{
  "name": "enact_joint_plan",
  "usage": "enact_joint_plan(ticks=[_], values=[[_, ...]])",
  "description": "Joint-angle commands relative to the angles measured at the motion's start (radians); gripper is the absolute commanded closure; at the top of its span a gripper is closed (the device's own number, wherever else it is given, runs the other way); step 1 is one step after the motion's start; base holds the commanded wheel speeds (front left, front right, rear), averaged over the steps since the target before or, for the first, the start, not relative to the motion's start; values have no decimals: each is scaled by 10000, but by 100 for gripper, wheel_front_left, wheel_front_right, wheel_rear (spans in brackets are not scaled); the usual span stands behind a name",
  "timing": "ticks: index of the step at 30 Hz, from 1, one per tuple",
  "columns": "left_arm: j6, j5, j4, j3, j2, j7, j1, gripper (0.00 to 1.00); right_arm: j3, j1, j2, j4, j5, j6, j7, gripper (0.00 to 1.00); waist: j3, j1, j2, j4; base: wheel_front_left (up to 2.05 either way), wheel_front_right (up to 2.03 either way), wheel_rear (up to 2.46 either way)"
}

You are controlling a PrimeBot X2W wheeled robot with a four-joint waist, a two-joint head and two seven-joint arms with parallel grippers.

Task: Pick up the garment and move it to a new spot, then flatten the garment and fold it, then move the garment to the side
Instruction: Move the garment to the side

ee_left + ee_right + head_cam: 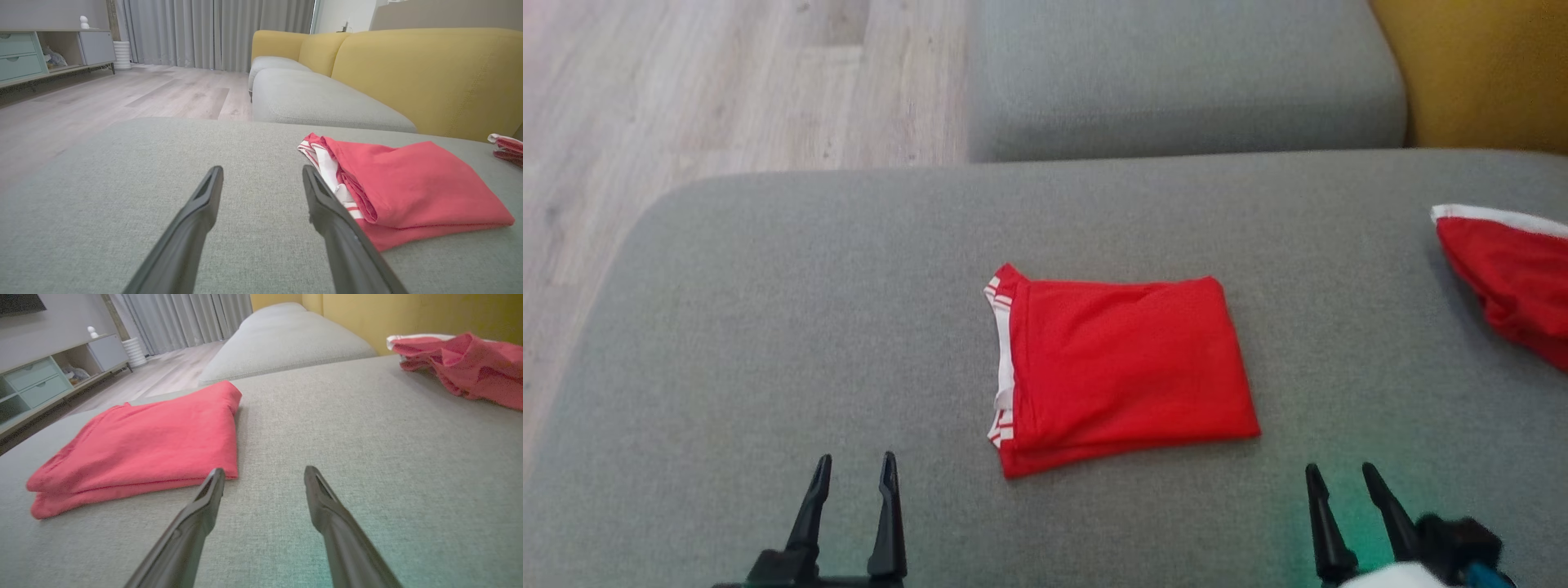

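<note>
Head view: folded garment btwn & ahead of left gripper, right gripper; both spread, empty.

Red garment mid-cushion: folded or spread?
Folded: the red garment lies as a compact rectangle, stacked layers showing along its near edge.

1. The left gripper sits at the lower left of the head view, its two dark fingers pointing up and spread apart.
2. The right gripper sits at the lower right, its fingers leaning slightly leftward toward their tips and likewise parted.
3. A bit of pale forearm shows behind the right gripper at the bottom edge.
4. In each wrist view, that arm's own fingers rise from the bottom edge with their tips well apart.
</note>
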Motion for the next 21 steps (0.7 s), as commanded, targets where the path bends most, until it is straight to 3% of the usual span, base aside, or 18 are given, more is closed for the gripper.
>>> enact_joint_plan(ticks=[1,7,15,16,17,18,21], values=[[-29,-17,-232,323,-39,-95,-448,0,205,-772,-17,-105,71,67,-108,0,175,0,-1,7,0,0,0],[-77,-83,-171,63,-39,-95,-805,0,314,-3004,-9,1904,436,67,-21,0,928,0,-1,274,0,0,0],[-84,-216,-57,-132,-39,-95,-1314,0,1157,-5546,-89,4392,1089,67,1355,0,1530,0,-1,667,0,0,0],[-78,-238,-50,-158,-39,-95,-1357,0,1311,-5697,-85,4680,1143,67,1510,10,1559,0,-1,708,0,0,0],[-75,-255,-40,-192,-39,-95,-1393,0,1559,-5794,-73,4916,1206,67,1639,80,1572,0,-1,752,0,0,0],[-67,-271,-29,-225,-39,-95,-1418,0,1837,-5854,-68,5081,1245,67,1688,100,1582,0,-1,786,0,0,0],[16,-325,-75,-218,-39,-95,-1445,0,2082,-5991,-129,5275,1560,67,1323,100,1639,0,-1,743,0,0,0]])
